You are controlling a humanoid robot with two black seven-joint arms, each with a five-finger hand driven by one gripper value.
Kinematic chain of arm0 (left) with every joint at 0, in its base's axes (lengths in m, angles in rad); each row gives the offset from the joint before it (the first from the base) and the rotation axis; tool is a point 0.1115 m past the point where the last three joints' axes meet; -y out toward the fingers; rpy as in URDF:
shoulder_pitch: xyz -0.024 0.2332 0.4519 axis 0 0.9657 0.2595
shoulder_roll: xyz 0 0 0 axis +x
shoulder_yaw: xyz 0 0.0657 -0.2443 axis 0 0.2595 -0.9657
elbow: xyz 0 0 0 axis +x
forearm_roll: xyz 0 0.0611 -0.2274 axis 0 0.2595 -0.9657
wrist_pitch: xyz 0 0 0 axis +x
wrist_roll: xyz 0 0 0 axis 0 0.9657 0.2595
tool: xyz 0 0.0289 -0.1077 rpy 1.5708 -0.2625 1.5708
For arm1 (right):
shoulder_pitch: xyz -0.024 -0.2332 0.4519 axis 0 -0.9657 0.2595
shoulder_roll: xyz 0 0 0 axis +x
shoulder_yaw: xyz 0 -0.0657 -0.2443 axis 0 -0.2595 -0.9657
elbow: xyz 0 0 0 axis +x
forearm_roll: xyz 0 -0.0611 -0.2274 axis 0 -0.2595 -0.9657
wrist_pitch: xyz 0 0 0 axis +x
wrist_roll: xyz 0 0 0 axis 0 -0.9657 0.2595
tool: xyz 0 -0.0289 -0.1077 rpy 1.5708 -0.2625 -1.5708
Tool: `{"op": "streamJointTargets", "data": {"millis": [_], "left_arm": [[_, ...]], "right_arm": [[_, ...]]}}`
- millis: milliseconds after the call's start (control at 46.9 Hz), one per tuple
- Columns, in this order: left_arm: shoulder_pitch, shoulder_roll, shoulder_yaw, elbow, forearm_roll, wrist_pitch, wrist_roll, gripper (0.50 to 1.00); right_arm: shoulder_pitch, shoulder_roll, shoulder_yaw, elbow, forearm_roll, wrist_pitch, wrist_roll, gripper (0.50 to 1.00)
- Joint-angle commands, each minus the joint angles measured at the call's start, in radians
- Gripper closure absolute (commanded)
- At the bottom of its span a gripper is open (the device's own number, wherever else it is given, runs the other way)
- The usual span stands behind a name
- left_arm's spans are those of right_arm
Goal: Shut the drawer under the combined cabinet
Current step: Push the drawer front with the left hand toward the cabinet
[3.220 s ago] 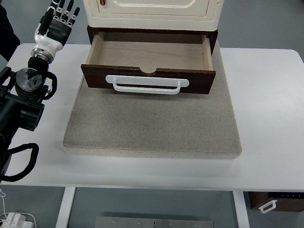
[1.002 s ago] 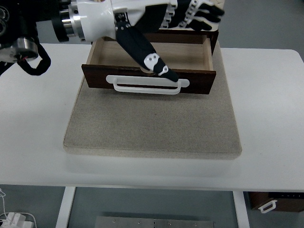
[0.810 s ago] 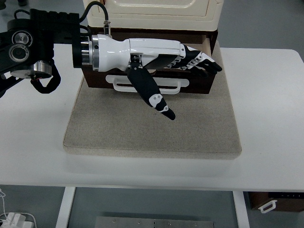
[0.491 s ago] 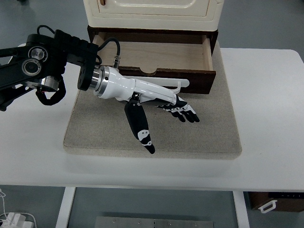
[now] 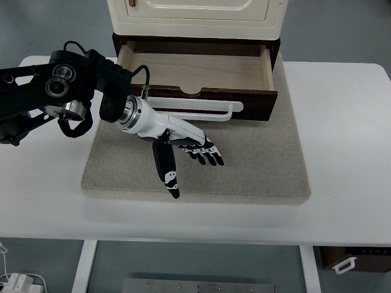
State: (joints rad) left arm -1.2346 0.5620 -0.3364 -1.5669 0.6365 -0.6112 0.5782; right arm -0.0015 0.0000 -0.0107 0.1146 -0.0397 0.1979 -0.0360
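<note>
Because the left hand and its black arm cross in from 9 o'clock, you lose sight of the left end of the drawer's dark front panel and part of its white handle. The cream cabinet is cut off at 12 o'clock, so you see only its base. The drawer stands pulled out beneath it, at 12 o'clock on the grey stone mat, its pale wooden interior exposed. Your left hand hovers over the mat, at 7 o'clock from the handle, fingers extended and released, grasping nothing, thumb pointing toward 6 o'clock.
</note>
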Motion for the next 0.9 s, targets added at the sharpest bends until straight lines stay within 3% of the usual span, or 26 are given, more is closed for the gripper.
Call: {"op": "streamJointTargets", "data": {"millis": [0,874], "left_arm": [[-0.005,-0.017,0.0,0.036,0.0,0.0,0.006,0.5],[-0.054,-0.105,-0.01,0.287,0.022,0.0,0.002,0.5]], "right_arm": [[0.0,0.0,0.0,0.0,0.0,0.0,0.001,0.548],[0.0,0.0,0.0,0.0,0.0,0.0,-0.001,0.548]]}}
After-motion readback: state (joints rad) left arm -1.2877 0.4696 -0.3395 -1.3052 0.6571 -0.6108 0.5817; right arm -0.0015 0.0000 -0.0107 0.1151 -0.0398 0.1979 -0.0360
